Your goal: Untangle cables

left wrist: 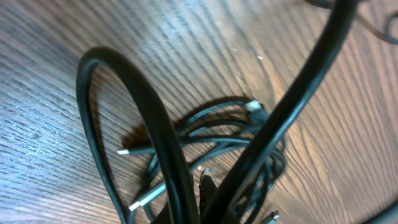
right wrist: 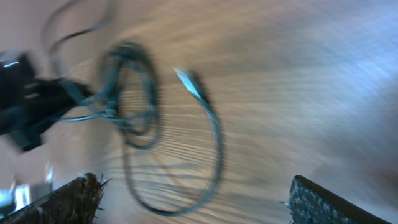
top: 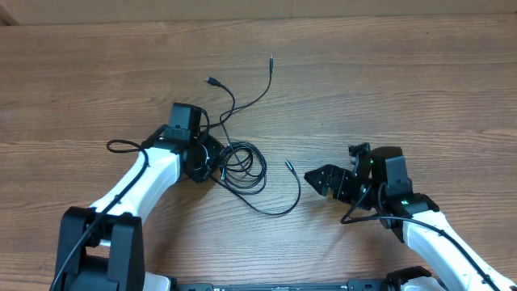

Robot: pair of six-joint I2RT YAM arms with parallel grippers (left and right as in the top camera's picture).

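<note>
The two thin black cables (top: 242,162) lie in a tangled coil at the table's middle, with loose ends running to the far side (top: 271,58) and a long loop to the right ending in a silver plug (top: 288,164). My left gripper (top: 212,164) is at the coil's left edge and looks shut on strands of it. In the left wrist view the coil (left wrist: 236,143) shows behind strands of the held cable, and the fingertips (left wrist: 205,193) are mostly hidden. My right gripper (top: 323,179) is open and empty, to the right of the loop. The right wrist view is blurred; it shows the coil (right wrist: 134,93) and the plug (right wrist: 186,79).
The table is brown wood (top: 388,81). A thick black arm wire (top: 121,146) loops out beside the left arm. Another plug end (top: 212,81) lies beyond the coil. The left arm's gripper shows at the left of the right wrist view (right wrist: 31,106).
</note>
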